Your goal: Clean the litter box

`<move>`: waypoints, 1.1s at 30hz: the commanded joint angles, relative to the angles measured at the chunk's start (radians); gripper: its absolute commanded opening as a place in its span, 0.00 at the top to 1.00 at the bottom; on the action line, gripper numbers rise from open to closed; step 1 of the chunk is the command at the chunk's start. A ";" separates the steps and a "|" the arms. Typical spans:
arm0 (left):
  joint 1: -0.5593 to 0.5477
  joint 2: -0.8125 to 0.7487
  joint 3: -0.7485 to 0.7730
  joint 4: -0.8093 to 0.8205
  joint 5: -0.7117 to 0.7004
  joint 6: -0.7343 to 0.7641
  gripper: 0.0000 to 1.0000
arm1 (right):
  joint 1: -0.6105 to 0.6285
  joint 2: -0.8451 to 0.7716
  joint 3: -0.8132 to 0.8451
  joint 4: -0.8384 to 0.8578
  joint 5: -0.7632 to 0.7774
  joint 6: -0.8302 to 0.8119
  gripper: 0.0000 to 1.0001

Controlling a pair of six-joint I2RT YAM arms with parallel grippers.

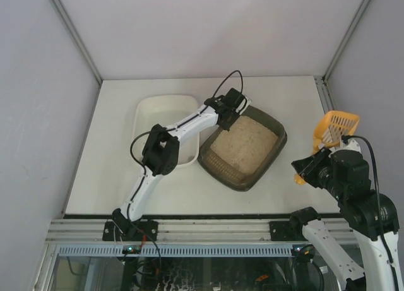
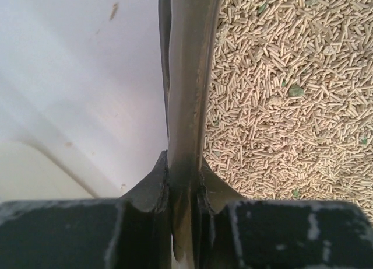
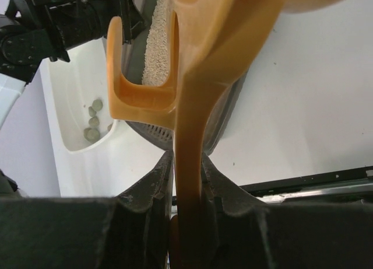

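Litter box [image 1: 280,139], position?
— Middle of the table [image 1: 113,171], set at a slant, with its left side hard by the white tub [image 1: 161,111]. I can't tell whether they touch. The litter [image 2: 280,94] lies fairly level inside.

Left gripper [image 2: 183,175]?
— Clamped on the box's rim at the far-left corner, one finger outside and one inside above the pellets. It's likely shifting or shaking the box, while the scoop waits clear.

Right gripper [image 3: 187,170]?
— Closed on the handle of the orange scoop [image 1: 334,130]. The scoop is held up at the table's right edge, well apart from the box. Its load, if any, isn't readable.

Why is the tub alongside?
— It reads as the dump spot: several greenish lumps [image 3: 92,126] lie at one end of it. Close placement makes the carry short.

Anything left in the litter?
— Yes. A few green flecks [image 2: 296,90] show among the pellets near the held rim. The job looks partway done, by my judgement.

What does the next move need?
— Bring the scoop in low over the box's right side, clear of the left arm, which crosses the tub to reach the far corner. The risk is flicking pellets over the rim.
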 commanded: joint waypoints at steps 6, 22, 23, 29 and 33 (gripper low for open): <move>-0.086 -0.108 0.031 -0.007 0.303 0.384 1.00 | -0.004 0.012 -0.018 0.037 0.009 -0.028 1.00; -0.216 -0.007 0.126 -0.033 0.499 1.083 1.00 | -0.004 -0.139 -0.018 -0.117 0.190 0.073 1.00; -0.224 0.010 0.147 -0.038 0.490 1.109 1.00 | -0.002 -0.141 -0.018 -0.120 0.196 0.069 1.00; -0.239 0.029 0.157 -0.041 0.561 1.313 1.00 | -0.001 -0.132 -0.018 -0.128 0.229 0.050 1.00; -0.237 0.029 0.153 -0.044 0.605 1.497 1.00 | 0.001 -0.131 -0.018 -0.130 0.252 0.044 1.00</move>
